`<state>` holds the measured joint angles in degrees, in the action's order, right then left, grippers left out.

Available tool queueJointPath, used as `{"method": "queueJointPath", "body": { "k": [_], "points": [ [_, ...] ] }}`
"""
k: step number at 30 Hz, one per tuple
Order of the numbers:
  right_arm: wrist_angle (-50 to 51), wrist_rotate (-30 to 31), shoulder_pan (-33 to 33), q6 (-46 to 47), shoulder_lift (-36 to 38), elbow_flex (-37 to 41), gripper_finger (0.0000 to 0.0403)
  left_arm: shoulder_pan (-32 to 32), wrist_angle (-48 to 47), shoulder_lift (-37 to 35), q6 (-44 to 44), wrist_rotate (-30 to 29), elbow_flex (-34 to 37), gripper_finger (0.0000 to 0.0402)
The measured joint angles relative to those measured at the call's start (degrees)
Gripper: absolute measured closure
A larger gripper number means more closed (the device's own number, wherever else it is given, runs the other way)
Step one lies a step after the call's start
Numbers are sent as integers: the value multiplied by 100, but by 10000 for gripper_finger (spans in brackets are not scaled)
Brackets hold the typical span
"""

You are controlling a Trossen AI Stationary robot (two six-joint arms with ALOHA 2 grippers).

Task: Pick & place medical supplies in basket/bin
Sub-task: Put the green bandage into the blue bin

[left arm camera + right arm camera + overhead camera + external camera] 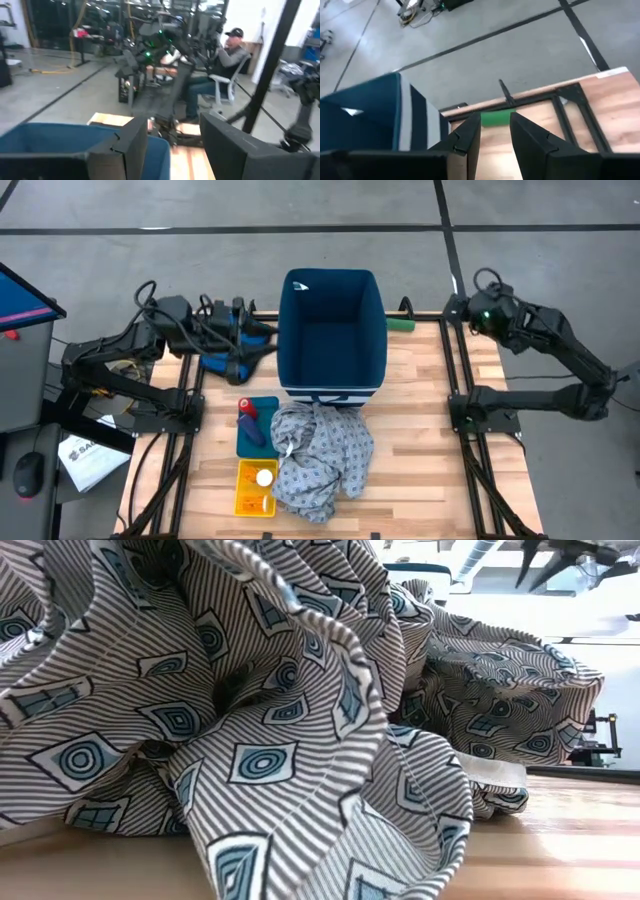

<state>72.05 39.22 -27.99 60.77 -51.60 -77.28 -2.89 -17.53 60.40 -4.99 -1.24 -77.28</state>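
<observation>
The navy-blue bin (332,330) stands upright at the table's far middle, also seen as the bin (60,142) and the bin (375,117). The grey patterned gown (320,460) lies crumpled on the table in front of it and fills the low view as the gown (250,710). A teal tray (268,408) holds a red and a dark-blue cylinder (247,420). A yellow tray (243,502) holds the white-capped bottle (264,477). A green piece (402,323), also the green piece (495,118), lies at the far edge. My left gripper (172,150) is open left of the bin. My right gripper (495,135) is slightly open above the far right corner.
A flat blue pouch (218,362) and dark cables lie under my left arm, left of the bin. The black table frame (462,350) runs along both sides. Bare wood (420,450) lies right of the gown. A seated person (225,60) shows beyond the table.
</observation>
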Motion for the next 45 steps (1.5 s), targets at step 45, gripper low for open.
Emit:
{"method": "queueJointPath", "body": {
  "k": [45],
  "points": [
    [-3231,-4648,-3771,3031,-3931,1297,256,-66,100,79,-603,-194,358,229]
  ]
}}
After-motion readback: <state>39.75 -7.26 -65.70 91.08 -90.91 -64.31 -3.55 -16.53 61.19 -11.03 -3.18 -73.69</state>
